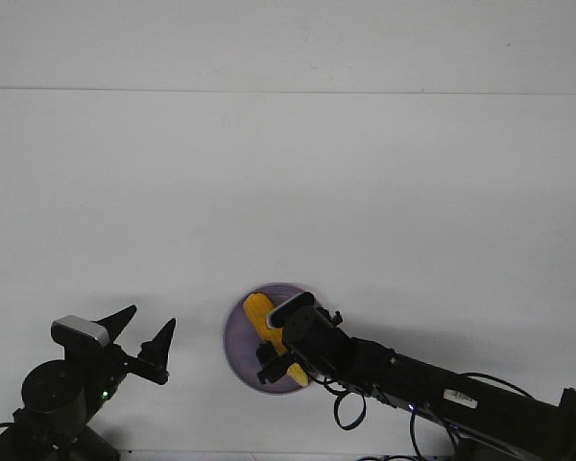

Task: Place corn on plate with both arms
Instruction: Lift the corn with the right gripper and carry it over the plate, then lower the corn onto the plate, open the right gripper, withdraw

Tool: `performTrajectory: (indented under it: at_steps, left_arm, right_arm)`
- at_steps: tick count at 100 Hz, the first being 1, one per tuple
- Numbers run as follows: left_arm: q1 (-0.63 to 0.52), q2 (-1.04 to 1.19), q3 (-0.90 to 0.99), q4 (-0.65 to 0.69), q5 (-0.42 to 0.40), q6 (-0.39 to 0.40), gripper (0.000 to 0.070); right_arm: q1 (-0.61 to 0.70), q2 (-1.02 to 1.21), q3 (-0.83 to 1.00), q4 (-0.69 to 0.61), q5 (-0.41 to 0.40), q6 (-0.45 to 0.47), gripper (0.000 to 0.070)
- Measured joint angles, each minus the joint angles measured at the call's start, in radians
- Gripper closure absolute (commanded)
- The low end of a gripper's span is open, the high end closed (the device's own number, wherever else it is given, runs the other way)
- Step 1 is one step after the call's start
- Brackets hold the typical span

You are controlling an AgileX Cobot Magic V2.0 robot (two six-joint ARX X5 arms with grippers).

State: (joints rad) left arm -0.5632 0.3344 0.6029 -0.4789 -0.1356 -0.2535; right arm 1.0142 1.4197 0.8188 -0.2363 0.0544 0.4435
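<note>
The lavender plate (236,351) lies on the white table near the front edge, a little left of centre. The yellow-orange corn (258,311) lies slantwise over the plate. One end shows at the plate's far side and a small yellow bit shows at its near right side. My right gripper (280,359) reaches in from the lower right and sits across the corn's middle, hiding it. Its fingers are hidden by the wrist block, so I cannot tell whether it grips. My left gripper (150,318) is open and empty, left of the plate and apart from it.
The white table (288,192) stretches away to a seam, with more white tabletop beyond it. My left arm's base (48,399) sits at the front left. The right arm's cables (350,408) hang by the front edge.
</note>
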Motion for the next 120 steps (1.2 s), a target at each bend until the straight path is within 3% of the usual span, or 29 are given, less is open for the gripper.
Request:
performTrajectory:
  at_steps: [20, 42, 58, 70, 72, 76, 78, 82, 83, 120]
  left_arm:
    - [0.0, 0.0, 0.0, 0.0, 0.0, 0.0, 0.0196]
    - [0.0, 0.0, 0.0, 0.0, 0.0, 0.0, 0.0197]
    - [0.0, 0.0, 0.0, 0.0, 0.0, 0.0, 0.0197]
    - [0.0, 0.0, 0.0, 0.001, 0.0, 0.0, 0.0206]
    - [0.0, 0.0, 0.0, 0.002, 0.0, 0.0, 0.022]
    - [0.0, 0.0, 0.0, 0.005, 0.0, 0.0, 0.0323]
    - [0.0, 0.0, 0.0, 0.007, 0.0, 0.0, 0.0411]
    - [0.0, 0.0, 0.0, 0.009, 0.0, 0.002, 0.064]
    - [0.0, 0.0, 0.0, 0.009, 0.0, 0.002, 0.0699]
    - [0.0, 0.0, 0.0, 0.027, 0.0, 0.012, 0.0685]
  right_arm:
    - [0.0, -0.131, 0.061, -0.123, 0.115, -0.044, 0.0206]
    - [0.0, -0.439, 0.203, -0.177, 0.38, -0.194, 0.0206]
    - [0.0, -0.635, 0.196, -0.347, 0.6, -0.238, 0.0207]
    - [0.0, -0.747, 0.162, -0.447, 0.643, -0.237, 0.0236]
    - [0.0, -0.765, 0.154, -0.462, 0.645, -0.237, 0.0254]
    - [0.0, -0.8, 0.136, -0.486, 0.649, -0.235, 0.0381]
    - [0.0, -0.809, 0.131, -0.492, 0.649, -0.235, 0.0452]
    - [0.0, -0.828, 0.119, -0.501, 0.649, -0.233, 0.07]
    - [0.0, -0.832, 0.116, -0.505, 0.649, -0.233, 0.07]
    - [0.0, -0.846, 0.093, -0.523, 0.649, -0.233, 0.0684]
